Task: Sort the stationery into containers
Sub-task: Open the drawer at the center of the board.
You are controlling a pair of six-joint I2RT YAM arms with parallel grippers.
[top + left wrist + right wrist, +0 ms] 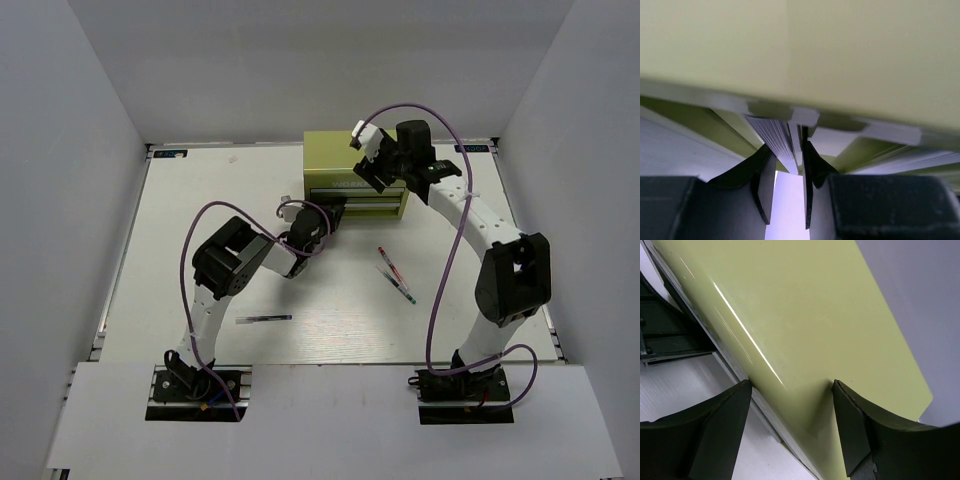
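Note:
The yellow-green tool chest stands at the back middle of the table. My left gripper is at the chest's lower front left. In the left wrist view its jaws are pinched on a thin grey drawer handle. My right gripper is open over the chest's top front edge. In the right wrist view it straddles the chest's top, holding nothing. A red pen, a green pen and a dark-blue pen lie on the table.
White walls enclose the table on the left, back and right. The right arm's upper link hangs over the table's right side. Purple cables loop over both arms.

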